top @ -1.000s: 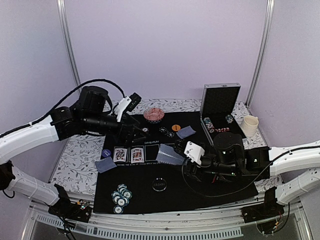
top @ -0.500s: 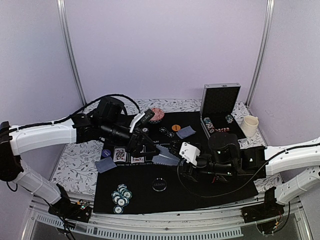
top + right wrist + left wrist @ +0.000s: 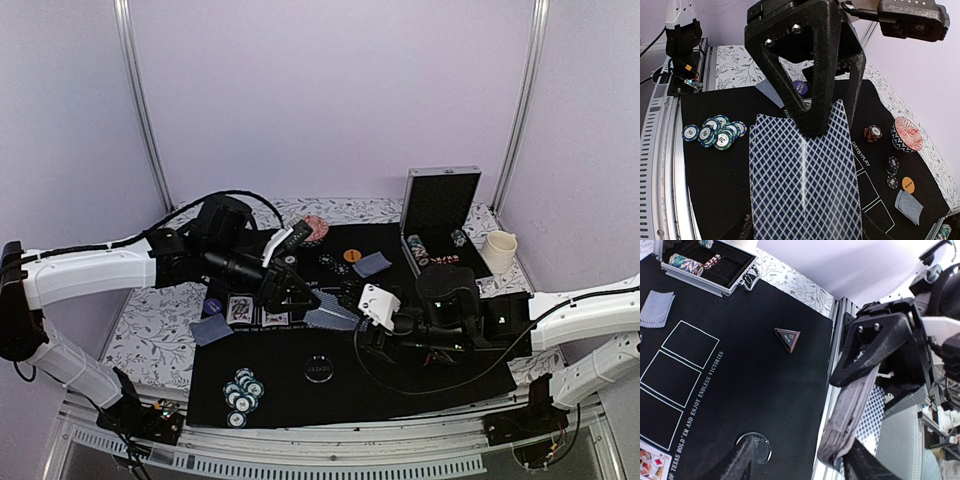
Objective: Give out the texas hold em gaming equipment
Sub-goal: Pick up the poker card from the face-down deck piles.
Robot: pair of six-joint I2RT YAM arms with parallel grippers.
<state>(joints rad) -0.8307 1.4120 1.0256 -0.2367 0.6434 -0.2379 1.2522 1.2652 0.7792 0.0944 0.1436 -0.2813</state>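
Note:
My right gripper [image 3: 345, 318] is shut on a deck of blue-grey diamond-backed playing cards [image 3: 805, 175], held above the black mat [image 3: 400, 385]. My left gripper [image 3: 298, 293] has reached the deck's far end. Its jaws stand apart in the left wrist view, with one finger [image 3: 865, 465] against the deck [image 3: 852, 415] and the other well clear. Teal chips [image 3: 242, 392] lie near the mat's front left. Two face-up cards [image 3: 258, 308] fill the left rectangles. The red-edged triangle [image 3: 787, 338] lies flat on the mat.
The open silver case [image 3: 440, 215] stands at the back right beside a cream cup [image 3: 498, 250]. A red chip stack [image 3: 314, 228], black chips [image 3: 330, 262], an orange button [image 3: 352, 255], a blue button [image 3: 212, 305] and small card piles [image 3: 370, 264] dot the mat. A clear disc [image 3: 318, 368] lies centre front.
My left arm has swung in from the back left to the deck in my right gripper, and its jaws have narrowed. The right arm has edged slightly left.

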